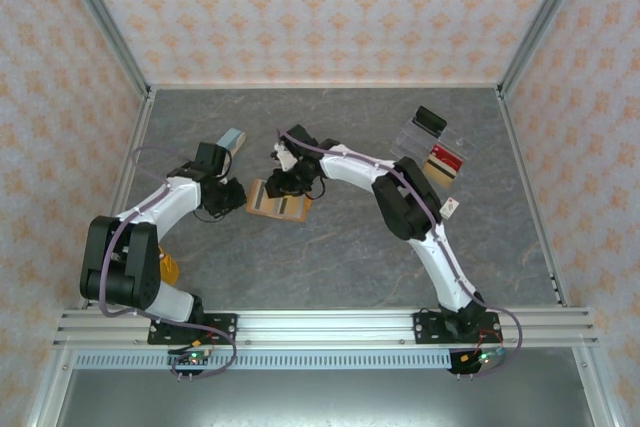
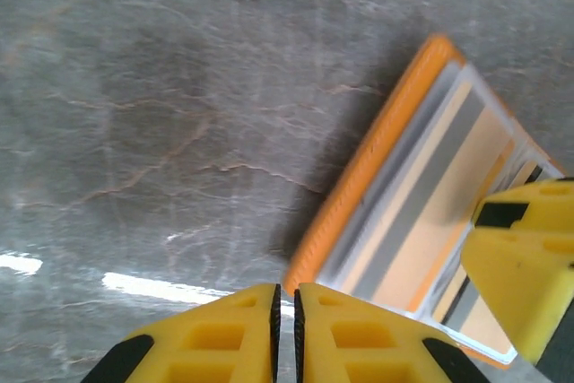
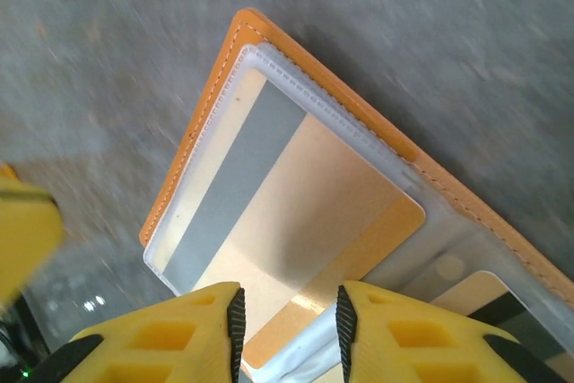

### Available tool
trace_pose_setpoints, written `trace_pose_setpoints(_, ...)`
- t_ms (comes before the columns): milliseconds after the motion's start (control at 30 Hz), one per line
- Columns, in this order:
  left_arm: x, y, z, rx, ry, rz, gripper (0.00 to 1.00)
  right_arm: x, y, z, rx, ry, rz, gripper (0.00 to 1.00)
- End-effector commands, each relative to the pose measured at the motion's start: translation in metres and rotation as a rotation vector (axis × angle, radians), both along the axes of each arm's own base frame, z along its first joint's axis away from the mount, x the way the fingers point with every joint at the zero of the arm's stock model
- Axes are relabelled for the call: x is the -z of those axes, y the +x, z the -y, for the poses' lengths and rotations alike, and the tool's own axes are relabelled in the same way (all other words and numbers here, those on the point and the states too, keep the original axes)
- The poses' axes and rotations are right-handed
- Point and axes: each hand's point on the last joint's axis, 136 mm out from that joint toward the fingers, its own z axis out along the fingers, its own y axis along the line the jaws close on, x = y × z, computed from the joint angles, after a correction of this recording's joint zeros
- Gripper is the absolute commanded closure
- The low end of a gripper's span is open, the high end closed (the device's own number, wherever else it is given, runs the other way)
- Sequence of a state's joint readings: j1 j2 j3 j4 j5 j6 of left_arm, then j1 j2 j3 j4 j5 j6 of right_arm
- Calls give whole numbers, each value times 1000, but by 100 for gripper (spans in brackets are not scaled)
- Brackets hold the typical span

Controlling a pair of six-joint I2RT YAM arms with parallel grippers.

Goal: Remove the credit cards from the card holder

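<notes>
Right up against the left wrist lens, the left gripper is pressing its two yellow fingers almost together with nothing between them, so I am reading it as clenched on empty air. It is hovering over the bare grey table just left of the card holder, which is casting a dark shadow along its orange edge. On my overhead feed the card holder is lying open near the middle of the table, with the left gripper at its left end and the right gripper over its far side. Through the right wrist camera I am looking at a gold credit card with a grey stripe, sitting in a see-through pocket of the card holder. The right gripper is hanging released, jaws apart above the card's near edge, and I cannot tell whether they are touching it. Out at the far right a reddish card is lying beside a clear tray, with a black block just beyond. A pale-blue box is lying just past the left gripper
</notes>
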State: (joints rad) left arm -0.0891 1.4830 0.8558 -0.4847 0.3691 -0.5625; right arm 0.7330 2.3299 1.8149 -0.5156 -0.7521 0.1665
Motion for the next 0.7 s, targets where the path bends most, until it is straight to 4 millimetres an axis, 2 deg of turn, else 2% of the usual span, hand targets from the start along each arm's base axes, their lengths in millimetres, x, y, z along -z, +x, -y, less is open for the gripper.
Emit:
trace_pose_setpoints(0, -9, 19, 19, 44, -108, 53, 83, 15, -27, 54, -134, -158, -4, 63)
trace_pose_setpoints(133, -5, 25, 40, 81, -163, 51, 83, -12, -13, 57, -25, -114, 36, 63)
trace_pose_setpoints(267, 0, 28, 56, 117, -164, 45, 84, -26, -4, 63, 214, -80, 18, 64)
trace_pose_setpoints(367, 4, 31, 67, 149, -166, 37, 85, -27, 1, 76, 429, -71, -13, 69)
trace_pose_setpoints(467, 5, 37, 78, 173, -185, 39, 86, -32, 2, 79, 568, -25, -43, 71)
trace_pose_setpoints(667, 6, 47, 90, 200, -196, 40, 87, -27, 7, 72, 689, 10, -95, 71)
